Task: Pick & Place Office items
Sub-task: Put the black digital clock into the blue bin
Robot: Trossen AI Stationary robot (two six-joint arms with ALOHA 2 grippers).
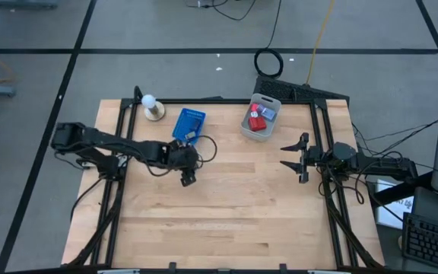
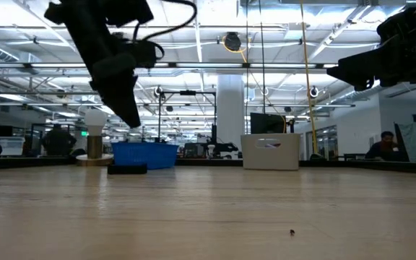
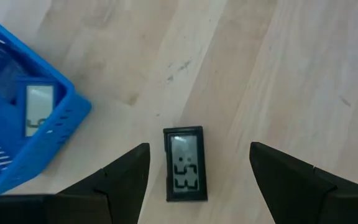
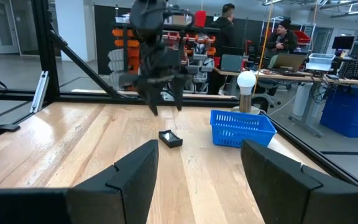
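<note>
A small black rectangle with a grey display [image 3: 184, 163] lies flat on the wooden table, just off the corner of the blue tray [image 3: 17, 134]. My left gripper [image 3: 198, 152] hangs open above it, slanting down, one finger on either side and clear of it; the low view shows the gripper [image 2: 127, 108] well above the rectangle [image 2: 127, 169]. A second display piece [image 3: 39, 109] lies inside the tray. My right gripper [image 1: 296, 157] waits open and level at the table's right side, with nothing between its fingers [image 4: 135, 168].
A white ball on a round base [image 1: 152, 106] stands at the back left beside the blue tray [image 1: 189, 124]. A grey bin [image 1: 261, 118] with red pieces stands at the back centre. Bare wood stretches across the table's middle and front [image 1: 234, 213]. People sit in the room beyond.
</note>
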